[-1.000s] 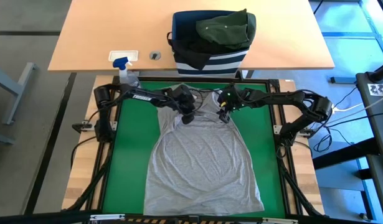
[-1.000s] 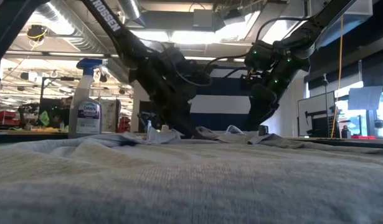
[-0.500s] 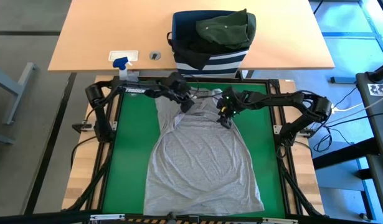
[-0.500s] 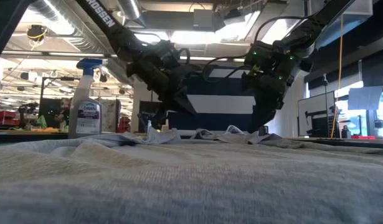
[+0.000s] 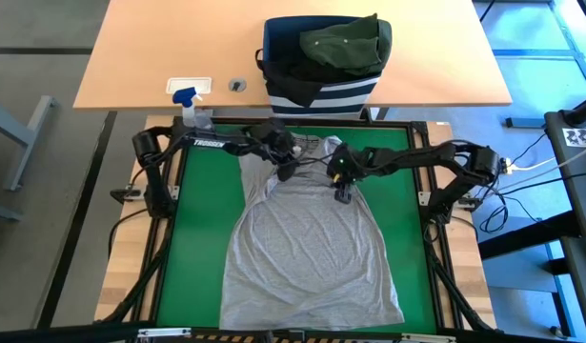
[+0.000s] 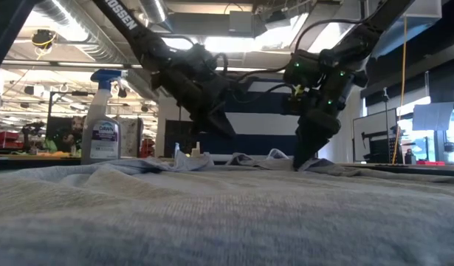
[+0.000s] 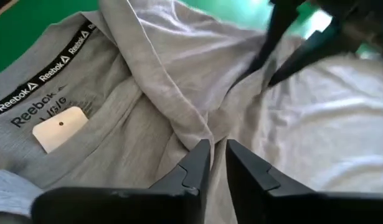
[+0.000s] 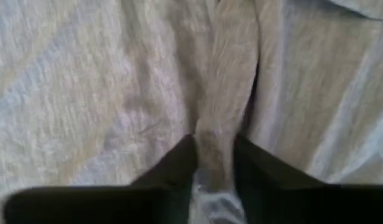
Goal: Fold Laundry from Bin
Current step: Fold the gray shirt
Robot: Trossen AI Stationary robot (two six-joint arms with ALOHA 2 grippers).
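we see the grey reebok t-shirt (image 5: 307,243) flat on the green mat (image 5: 199,238), both grippers at its collar end. left gripper (image 7: 215,163) nearly closed above the shirt, right gripper (image 8: 214,163) pinching a ridge. risk: thin pinches slip, or they bunch it. bin (image 5: 321,84) just behind, dawn spray bottle (image 6: 102,117) beside.

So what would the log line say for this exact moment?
left gripper: nearly closed, above collar | right gripper: pinching fold of grey shirt | bin: olive garment inside
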